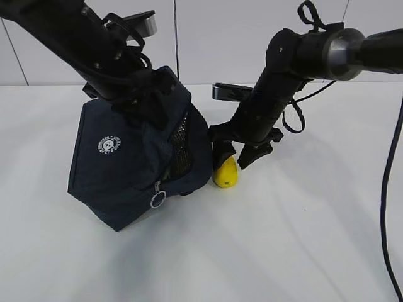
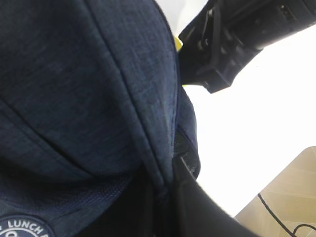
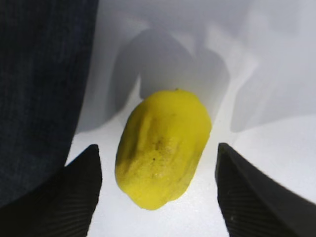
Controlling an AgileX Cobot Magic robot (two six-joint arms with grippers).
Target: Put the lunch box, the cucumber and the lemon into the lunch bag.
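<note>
Exterior view: a white table (image 1: 302,251) carries a dark navy lunch bag (image 1: 126,163) at left, tilted and lifted at its top by the left arm. The left gripper (image 1: 135,94) is buried in the bag's upper fabric, its claw pinched together on that cloth. A white round logo (image 1: 109,145) faces the camera, and a metal ring pull (image 1: 157,199) hangs at the bag's lower front. Just right of the bag, a small yellow lemon (image 1: 226,173) lies on the table. The right gripper (image 1: 242,154) hangs low over the lemon with its claw spread apart, one finger on each side. The lunch box and cucumber are not visible here.

Left wrist view: navy fabric of the lunch bag (image 2: 89,98) fills most of the frame, folded and gathered toward the bottom where the left gripper (image 2: 170,190) clamps it. Part of the logo (image 2: 22,228) shows at the bottom left. The other arm's dark body sits at upper right.

Right wrist view: the lemon (image 3: 162,155) rests on the white surface between the two black fingertips (image 3: 76,192) of the right gripper (image 3: 160,195), which stand apart and do not touch it. The lunch bag (image 3: 42,89) is along the left edge.
</note>
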